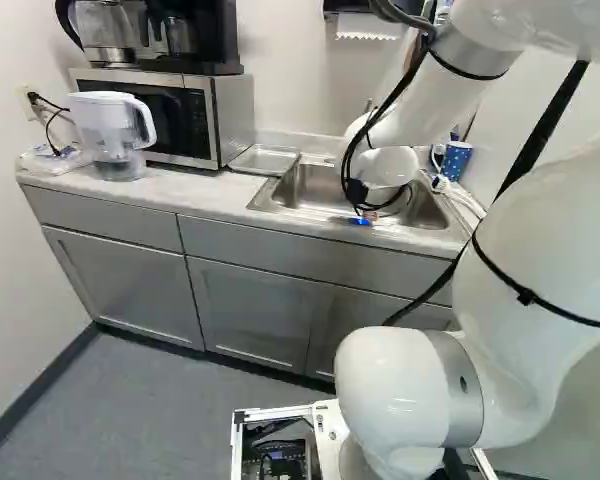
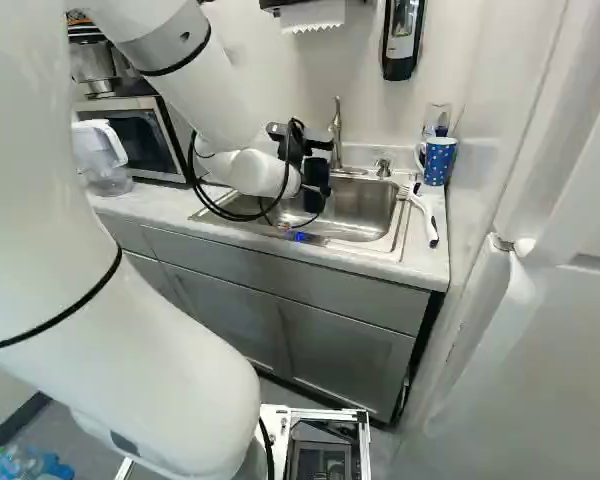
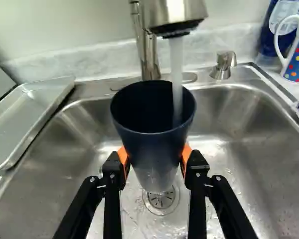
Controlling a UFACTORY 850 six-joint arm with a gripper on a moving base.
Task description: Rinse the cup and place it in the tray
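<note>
The gripper (image 2: 311, 168) has the cup (image 3: 154, 157) pinched between its orange pads, one on either side, mouth up over the sink (image 3: 249, 149). The cup tapers downward, deep navy around the rim and upper wall, fading (rather prettily) to a pale, cloudy grey at the base. A stream from the faucet (image 3: 174, 12) runs into its dark mouth. The tray (image 3: 32, 107) lies beside the basin.
</note>
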